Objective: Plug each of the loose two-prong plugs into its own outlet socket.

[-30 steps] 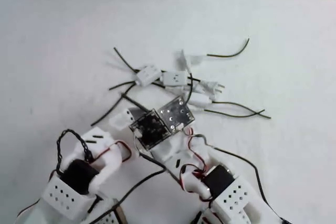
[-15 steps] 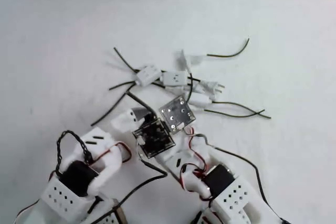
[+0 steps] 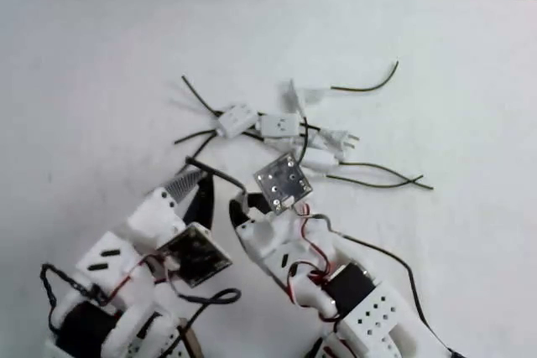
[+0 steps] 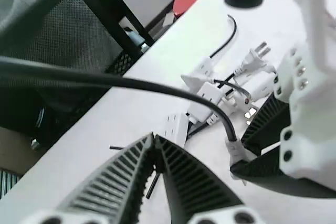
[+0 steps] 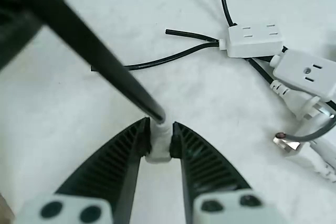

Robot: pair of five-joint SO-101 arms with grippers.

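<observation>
My right gripper is shut on a white two-prong plug whose black cord runs away from it. In the high view this gripper sits just below the heap of parts. Two white outlet sockets lie side by side at the table's middle, with short black leads. Loose plugs lie to their right. My left gripper is shut with nothing between its fingers, just left of the right gripper. The left wrist view has its own gripper and the held plug.
Several thin black cords trail right of the sockets across the white table. The right arm's camera plate hangs over the heap's lower edge. A black mesh chair stands beyond the table's edge.
My left arm has drawn back and to the left, away from the right gripper. The right arm has kept still with the plug in its fingers.
</observation>
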